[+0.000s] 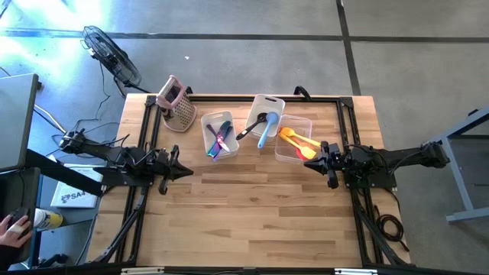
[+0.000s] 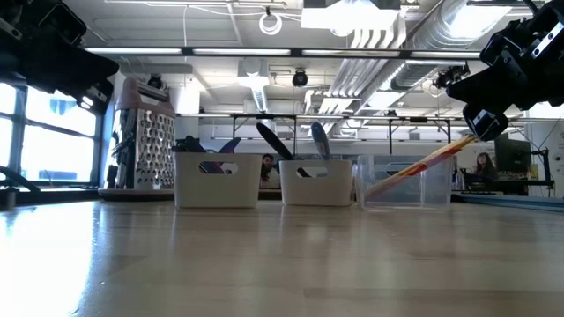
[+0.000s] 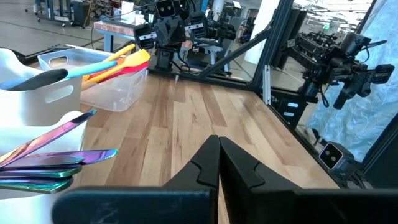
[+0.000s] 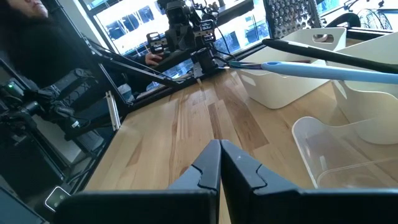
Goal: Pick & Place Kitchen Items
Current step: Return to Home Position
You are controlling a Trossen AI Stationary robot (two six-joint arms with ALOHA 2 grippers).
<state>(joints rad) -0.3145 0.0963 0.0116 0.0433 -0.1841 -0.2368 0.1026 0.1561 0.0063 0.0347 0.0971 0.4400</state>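
Three tubs stand in a row at the table's far middle. The left white tub (image 1: 219,135) holds purple-iridescent utensils (image 3: 56,155). In the middle white tub (image 1: 265,114), a black utensil (image 4: 311,51) and a blue utensil (image 4: 323,70) lean on the rim. Yellow, orange and red utensils (image 1: 298,143) stick out of the clear tub (image 1: 294,139). My left gripper (image 1: 187,173) hovers shut at the table's left. My right gripper (image 1: 309,163) hovers shut at the right, just short of the clear tub's near corner. Neither holds anything.
A pink-topped metal grater (image 1: 176,103) stands at the far left, beside the tubs. Black frame rails (image 1: 260,98) run along the table's far and side edges. Bare wood (image 1: 244,221) fills the near half. A person's hand (image 1: 15,228) shows off the table's left.
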